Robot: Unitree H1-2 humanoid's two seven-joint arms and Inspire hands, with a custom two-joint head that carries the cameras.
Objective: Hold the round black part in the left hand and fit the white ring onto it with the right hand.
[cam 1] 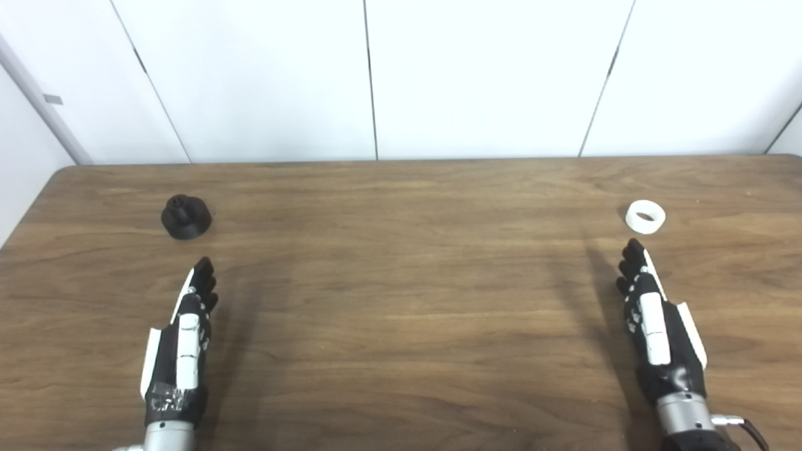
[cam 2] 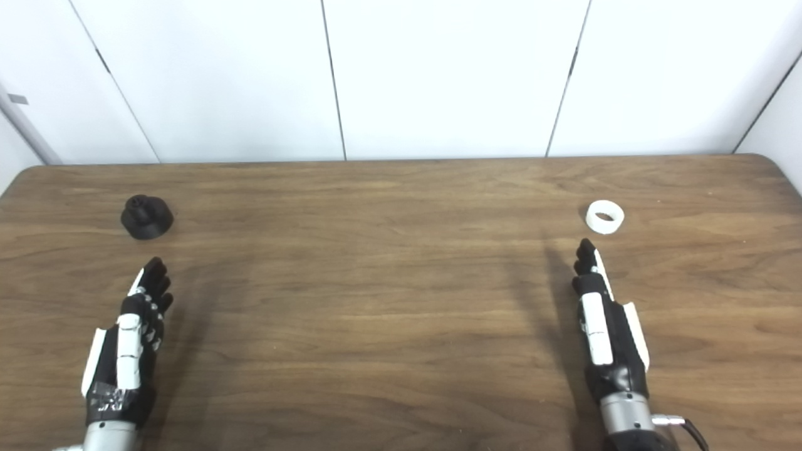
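On the wooden bench point(cam 1: 401, 300), in the left eye view, the round black part point(cam 1: 185, 217) sits far left, just beyond the left hand point(cam 1: 185, 338), apart from it. That hand holds nothing, its fingers stretched forward, edge-on. No writing can be read on any part.

In the right eye view, the white ring point(cam 2: 604, 217) lies far right on the bench, near but clear of the right hand point(cam 2: 604, 319), likewise empty with fingers extended toward it.
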